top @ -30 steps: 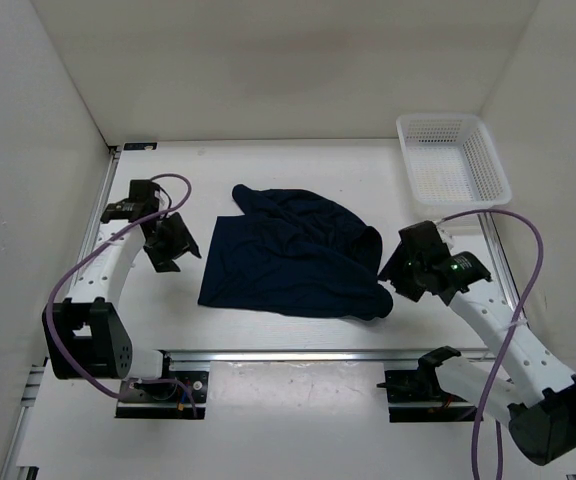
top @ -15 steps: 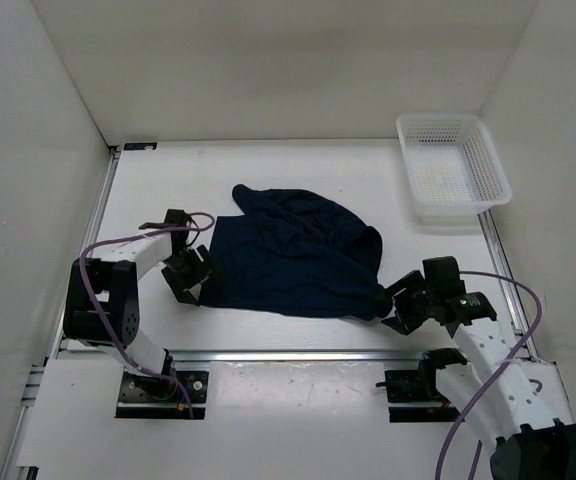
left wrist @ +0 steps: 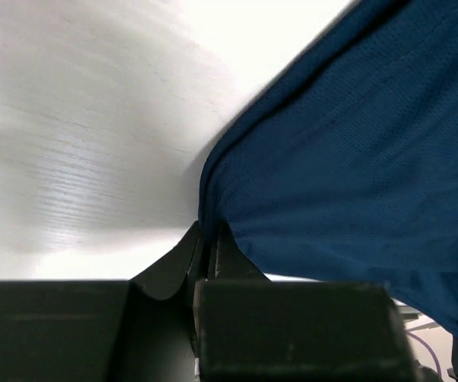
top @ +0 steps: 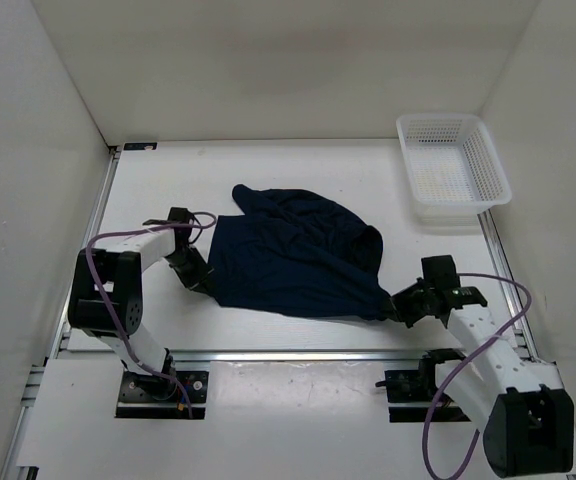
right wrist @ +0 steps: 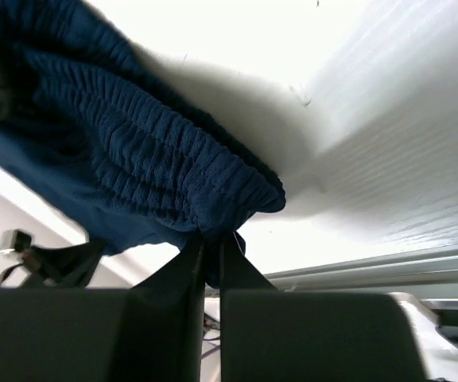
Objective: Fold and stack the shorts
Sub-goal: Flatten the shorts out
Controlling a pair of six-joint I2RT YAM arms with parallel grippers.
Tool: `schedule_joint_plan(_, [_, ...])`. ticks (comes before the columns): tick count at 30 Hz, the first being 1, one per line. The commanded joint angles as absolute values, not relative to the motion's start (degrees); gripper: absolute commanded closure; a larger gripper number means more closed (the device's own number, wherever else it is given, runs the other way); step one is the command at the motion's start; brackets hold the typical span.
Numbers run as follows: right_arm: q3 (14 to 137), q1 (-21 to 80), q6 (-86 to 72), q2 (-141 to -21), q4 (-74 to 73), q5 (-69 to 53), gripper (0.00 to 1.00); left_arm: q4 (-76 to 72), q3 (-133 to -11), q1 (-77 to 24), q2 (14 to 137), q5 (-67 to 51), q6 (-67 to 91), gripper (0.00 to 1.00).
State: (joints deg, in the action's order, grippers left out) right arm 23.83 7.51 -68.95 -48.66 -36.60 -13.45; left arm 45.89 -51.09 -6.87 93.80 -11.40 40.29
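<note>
Shorts [top: 293, 255]: you have them lying rumpled and unfolded on the table [top: 298, 165], mid-workspace, between the two arms.
Left edge: your left gripper [top: 200, 283] sits low at the table surface, with its fingers [left wrist: 169, 267] nipped together on the near-left border of the cloth.
Right edge: your right gripper [top: 400, 305] is clamped on the gathered elastic waistband [right wrist: 189, 171]. The fabric bunches just above the fingertips.
Basket [top: 453, 170]: white mesh, at the far right corner, well apart from the shorts.
Cables [top: 93, 265]: a purple one loops off each arm.
</note>
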Motion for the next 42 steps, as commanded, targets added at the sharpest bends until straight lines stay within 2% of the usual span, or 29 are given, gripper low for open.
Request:
schedule_joint_plan(1, [29.34, 7.29, -64.0, -51.67, -34.72, -9.16, 1.0, 44.64, -56.14, -6.34, 91.24, -11.07, 39.73, 0.9])
schedule_joint_plan(4, [38.12, 6.51, -59.62, -57.27, -32.62, -7.3, 1.0, 47.37, -61.76, -3.88, 91.23, -11.07, 38.68, 0.9])
schedule_joint_plan(5, [41.45, 6.5, -58.11, -59.91, -31.91, -6.77, 1.0, 48.59, -67.88, -3.08, 92.45, -11.6, 37.98, 0.9])
schedule_joint_plan(7, [55.93, 5.98, -52.86, -69.31, -31.9, -5.19, 1.0, 52.98, -76.24, -1.85, 94.3, -11.6, 37.36, 0.9])
schedule_joint_plan(9, [67.62, 5.98, -49.32, -77.99, -33.74, -4.66, 1.0, 57.02, -92.66, -0.79, 98.16, -11.6, 36.66, 0.9])
schedule_joint_plan(10, [79.86, 5.37, -46.61, -80.57, -34.71, -4.66, 1.0, 61.04, -98.73, -0.01, 99.39, -11.6, 36.65, 0.9])
schedule_joint_plan(11, [85.81, 5.36, -45.19, -82.68, -36.37, -4.66, 1.0, 63.0, -111.06, 0.52, 101.93, -11.6, 36.65, 0.9])
schedule_joint_plan(12, [91.44, 5.36, -44.13, -85.84, -37.78, -4.66, 1.0, 64.76, -116.92, 0.53, 103.17, -12.12, 36.65, 0.9])
schedule_joint_plan(14, [103.12, 5.36, -40.8, -86.84, -38.94, -4.66, 1.0, 66.96, -130.52, 1.84, 104.85, -13.44, 36.65, 0.9])
schedule_joint_plan(16, [105.64, 5.36, -38.95, -85.97, -39.46, -4.66, 1.0, 67.59, -134.63, 2.37, 105.38, -15.98, 37.17, 0.9])
schedule_joint_plan(20, [96.36, 6.59, -35.07, -78.77, -38.24, -2.38, 1.0, 63.03, -126.33, 3.87, 98.81, -18.11, 37.18, 0.9])
schedule_joint_plan(25, [71.23, 7.73, -34.19, -64.36, -33.93, -2.37, 1.0, 58.63, -98.4, 4.39, 85.98, -17.93, 37.18, 0.9])
schedule_joint_plan(26, [62.75, 7.73, -34.19, -62.25, -33.93, -2.37, 1.0, 56.62, -93.48, 4.39, 83.61, -17.23, 37.18, 0.9])
schedule_joint_plan(28, [54.45, 8.87, -35.76, -55.4, -34.88, -2.37, 1.0, 55.9, -79.89, 4.39, 77.21, -16.09, 37.18, 0.9])
schedule_joint_plan(30, [44.71, 8.88, -38.3, -47.75, -37.51, -1.76, 0.99, 55.28, -71.76, 4.39, 73.41, -14.07, 37.18, 0.9])
schedule_joint_plan(32, [40.89, 8.88, -40.42, -40.13, -43.93, -0.18, 0.61, 55.28, -62.25, 4.39, 68.66, -13.28, 37.18, 0.9])
schedule_joint_plan(34, [39.9, 8.88, -42.35, -36.05, -49.01, 3.05, 0.34, 55.81, -57.94, 5.01, 67.07, -13.27, 37.18, 0.43])
schedule_joint_plan(35, [39.9, 8.88, -42.36, -33.77, -49.91, 4.29, 0.31, 55.81, -57.92, 5.01, 67.06, -13.27, 36.39, 0.24])
schedule_joint_plan(36, [41.03, 8.88, -42.36, -33.75, -50.44, 5.44, 0.3, 55.81, -58.62, 5.01, 68.02, -13.27, 36.39, 0.16])
schedule_joint_plan(37, [43.13, 8.88, -42.36, -34.27, -50.45, 6.58, 0.29, 55.81, -61.06, 5.01, 70.29, -13.27, 35.52, 0.11])
schedule_joint_plan(39, [45.6, 8.88, -41.75, -36.99, -49.58, 8.69, 0.31, 55.81, -64.58, 5.01, 73.02, -12.75, 34.72, 0.11])
schedule_joint_plan(40, [47.01, 8.88, -40.62, -40.92, -49.57, 9.22, 0.35, 55.81, -66.6, 3.53, 74.43, -12.05, 34.72, 0.14])
schedule_joint_plan(42, [50.78, 8.88, -39.21, -45.42, -47.21, 9.23, 0.58, 55.81, -72.75, 1.68, 78.73, -10.99, 34.19, 0.21])
